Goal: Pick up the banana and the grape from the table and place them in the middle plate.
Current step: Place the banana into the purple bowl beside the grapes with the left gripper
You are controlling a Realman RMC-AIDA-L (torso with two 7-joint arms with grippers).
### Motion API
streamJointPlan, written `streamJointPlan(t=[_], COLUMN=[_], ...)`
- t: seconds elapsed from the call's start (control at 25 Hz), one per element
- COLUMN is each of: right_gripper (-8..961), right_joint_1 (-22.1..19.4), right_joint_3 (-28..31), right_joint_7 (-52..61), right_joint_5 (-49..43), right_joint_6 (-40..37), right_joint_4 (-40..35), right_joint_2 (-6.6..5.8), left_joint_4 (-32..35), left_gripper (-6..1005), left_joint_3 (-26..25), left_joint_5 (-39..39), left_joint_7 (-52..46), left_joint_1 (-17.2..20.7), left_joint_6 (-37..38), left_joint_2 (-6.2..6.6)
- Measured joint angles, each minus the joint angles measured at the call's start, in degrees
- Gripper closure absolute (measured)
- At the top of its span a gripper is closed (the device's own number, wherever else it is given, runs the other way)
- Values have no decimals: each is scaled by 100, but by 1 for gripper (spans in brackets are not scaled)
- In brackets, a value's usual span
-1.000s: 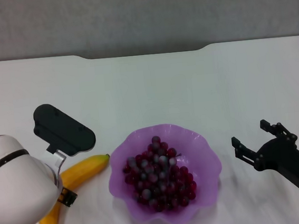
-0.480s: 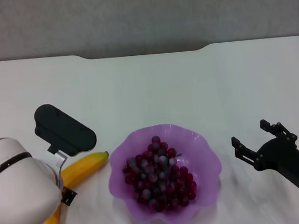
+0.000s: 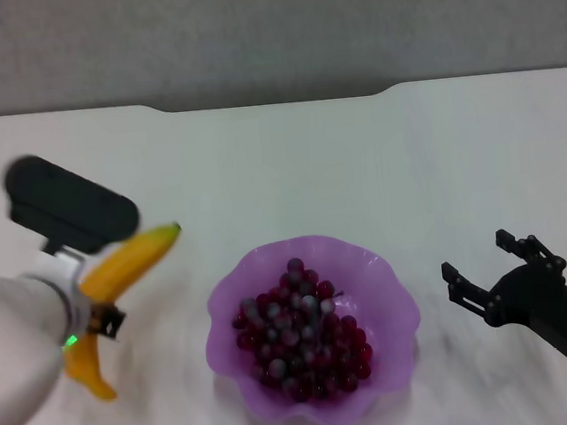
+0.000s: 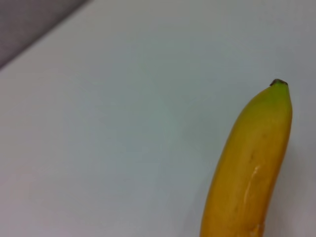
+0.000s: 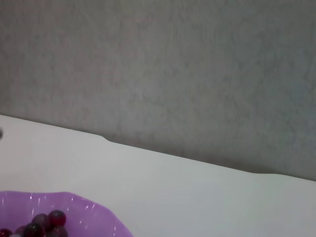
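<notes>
In the head view, the left gripper point(image 3: 88, 292) sat at the left edge of the frame, its fingers mostly hidden behind the fruit but apparently clamped on the banana point(image 3: 119, 274), which was raised off the table point(image 3: 289, 162) and tilted, green stem tip pointing toward the upper right, lower end hanging toward the lower left. The picture was smeared around that arm, so the exact grip could not be made out. At lower centre stood the middle plate point(image 3: 392, 292), a translucent purple dish with a scalloped rim, and the grape point(image 3: 300, 331) bunch lay inside it, filling most of the bowl. The banana was to the left of the plate and apart from it. At the lower right, the right gripper point(image 3: 485, 268) rested low near the table beside the plate, its two black fingers spread apart with nothing between them.

In the left wrist view, the banana point(image 4: 249, 168) filled the lower right, stem tip uppermost, with white table point(image 4: 108, 138) behind it.

In the right wrist view, the plate's rim point(image 5: 94, 210) and a few grapes point(image 5: 47, 224) showed at the lower left, with the table point(image 5: 207, 197) and a grey wall point(image 5: 163, 69) beyond.
</notes>
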Motion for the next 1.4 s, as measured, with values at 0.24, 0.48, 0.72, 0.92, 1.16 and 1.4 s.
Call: streamJointPlan(t=[0.24, 0.48, 0.72, 0.92, 1.16, 1.4], right_gripper=[62, 62, 62, 62, 62, 62], right_joint_1=[2, -2, 0, 9, 18, 28], right_joint_3=[7, 13, 24, 8, 25, 46], right_joint_7=[0, 0, 0, 0, 0, 0], right_joint_5=[-1, -1, 0, 0, 0, 0], right_joint_6=[-4, 19, 30, 33, 37, 42], right_joint_4=[-4, -13, -12, -12, -18, -21], right_joint_2=[0, 0, 0, 0, 0, 0], left_joint_4=[-1082, -1301, -372, 720, 1924, 2336], left_gripper=[435, 425, 416, 408, 398, 389], left_joint_3=[-368, -735, -758, -789, -871, -1028], left_joint_5=[17, -84, 181, 424, 810, 1602], left_joint_7=[-2, -8, -61, -127, -66, -22], left_joint_1=[890, 1964, 2431, 2359, 2221, 2163], left_joint_6=[-1028, -3600, -6361, -8119, -9986, -10715], left_joint_2=[116, -10, -152, -156, -174, -223])
